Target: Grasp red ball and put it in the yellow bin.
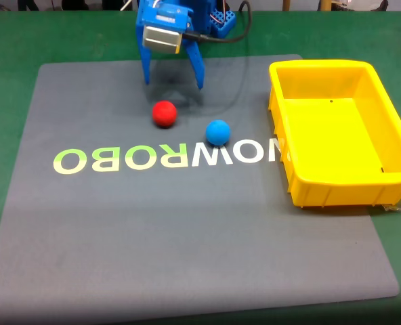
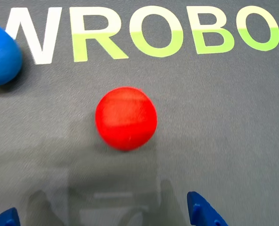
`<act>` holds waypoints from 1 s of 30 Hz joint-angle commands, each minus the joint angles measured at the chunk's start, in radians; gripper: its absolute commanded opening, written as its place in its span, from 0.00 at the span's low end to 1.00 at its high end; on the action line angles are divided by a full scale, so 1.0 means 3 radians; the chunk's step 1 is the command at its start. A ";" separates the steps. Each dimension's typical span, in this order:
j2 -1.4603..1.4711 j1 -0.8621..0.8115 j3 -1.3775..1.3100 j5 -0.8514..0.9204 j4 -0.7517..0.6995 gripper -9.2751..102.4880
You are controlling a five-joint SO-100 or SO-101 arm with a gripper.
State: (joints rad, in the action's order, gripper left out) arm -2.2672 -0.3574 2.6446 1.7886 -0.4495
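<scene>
Far side of the grey mat (image 1: 187, 230), the gripper (image 1: 174, 85) hovers with its blue jaws spread wide and empty, so this looks like the approach. The red ball (image 1: 164, 114) lies just nearer, loose on the mat, the blue ball (image 1: 218, 132) beside it to the right, the yellow bin (image 1: 282, 135) further right. Next call: drop down, straddle red, close.
</scene>
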 commanded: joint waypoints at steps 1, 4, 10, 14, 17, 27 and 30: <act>0.0215 -0.0046 -0.0291 -0.0056 0.0210 0.44; 0.0486 -0.0041 -0.0440 -0.0092 0.0281 0.44; 0.1043 -0.0056 -0.0793 -0.0092 0.0409 0.44; 0.1375 -0.0061 -0.1007 -0.0077 0.0491 0.44; 0.1570 -0.0061 -0.1094 -0.0046 0.0588 0.43; 0.2004 0.0000 -0.1355 -0.0072 0.0670 0.40; 0.2086 0.0026 -0.1386 -0.0087 0.0680 0.38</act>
State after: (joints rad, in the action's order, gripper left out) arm -1.6444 -0.3559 2.2810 1.7733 -0.2684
